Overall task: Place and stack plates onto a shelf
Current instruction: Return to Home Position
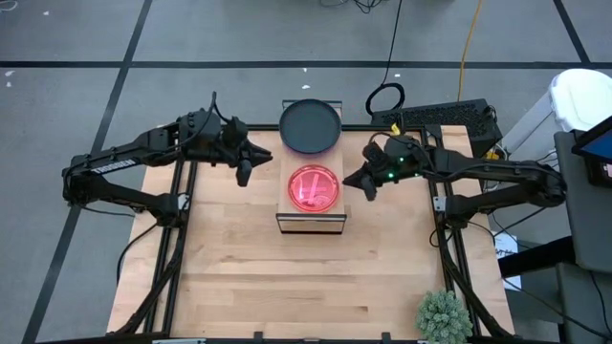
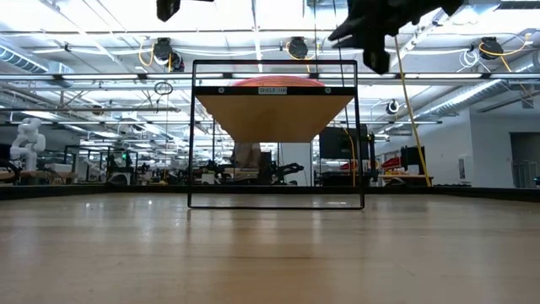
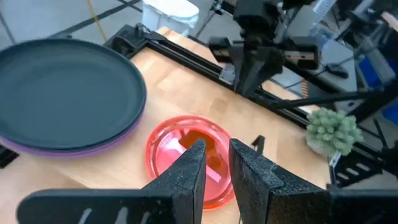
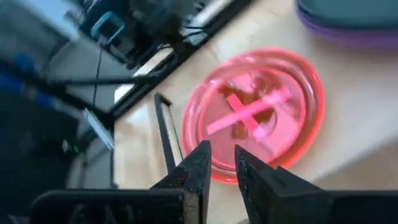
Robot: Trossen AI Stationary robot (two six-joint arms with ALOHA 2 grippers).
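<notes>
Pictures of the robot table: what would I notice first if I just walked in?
The glowing pink-red plate on the wooden shelf in the table's middle catches the eye first. Behind it, at the far edge, sits a dark plate stacked on a purple one. The left pincer and right pincer hover on either side of the shelf, holding nothing.

table: a light wood top [image 1: 287, 287] is seen across the centre of the high view, edged by a black frame.
shelf: a wood-topped rack [image 1: 311, 208] is set at upper centre of the table.
on shelf: a translucent pink-red plate [image 1: 314, 187] is laid flat on the plank.
far end of shelf: a dark plate stack [image 1: 310, 126] is placed at the table's upper edge.
lower right corner: a small green plant [image 1: 444, 315] is stood there.
</notes>
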